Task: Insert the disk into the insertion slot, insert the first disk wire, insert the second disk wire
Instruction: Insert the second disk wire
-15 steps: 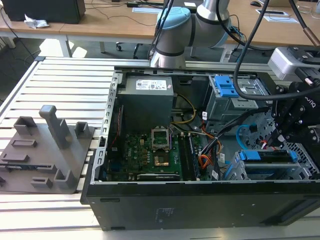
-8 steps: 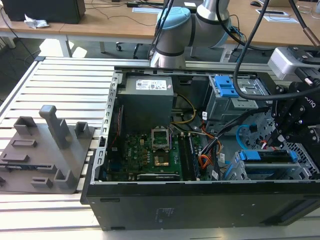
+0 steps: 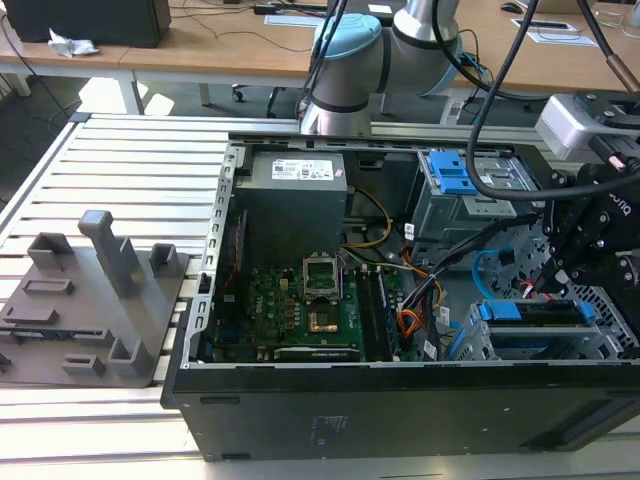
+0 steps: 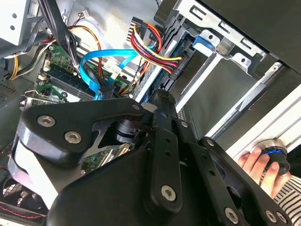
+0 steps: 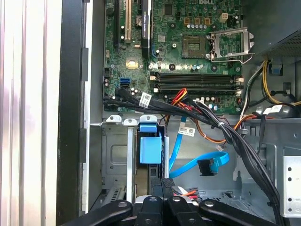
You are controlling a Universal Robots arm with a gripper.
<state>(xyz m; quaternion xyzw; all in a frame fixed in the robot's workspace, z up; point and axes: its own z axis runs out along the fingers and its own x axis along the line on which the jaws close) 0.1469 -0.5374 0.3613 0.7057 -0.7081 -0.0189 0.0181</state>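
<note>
Evidently the disk (image 3: 530, 312) was home. It lay in the insertion slot (image 3: 612, 325) at the near end of the computer case (image 3: 400, 415), on the exterior view's right, with its blue carrier parts showing at its left and right ends. The step in hand, by my reckoning, was a wire.

The gripper (image 5: 162, 188) hung inside the case, just off the disk's far end. Its jaws were drawn narrow, almost together. Something dark sat between them in the first wrist view. I could not tell whether it was a pinched plug or only the tips.

In the second wrist view the power wire (image 4: 153, 47), red, yellow and black, ran to a black plug right at the disk's end, just beyond the jaw tips. I could not make out whether it was seated. The blue data wire (image 5: 207, 167) lay loose beside the disk, its plug free and apart from it. A thick black cable bundle (image 5: 235, 141) crossed close by. A person's hand (image 4: 256, 162) rested on a round knob outside the case.

My judgement on doing it well:
- Square the plug to the disk's socket before any push.
- Drive straight along the disk's length, not at a slant.
- Go gently, since the disk could slide in its bay.
- Keep the jaws clear of the black bundle and the loose blue wire, as either could snag.
</note>
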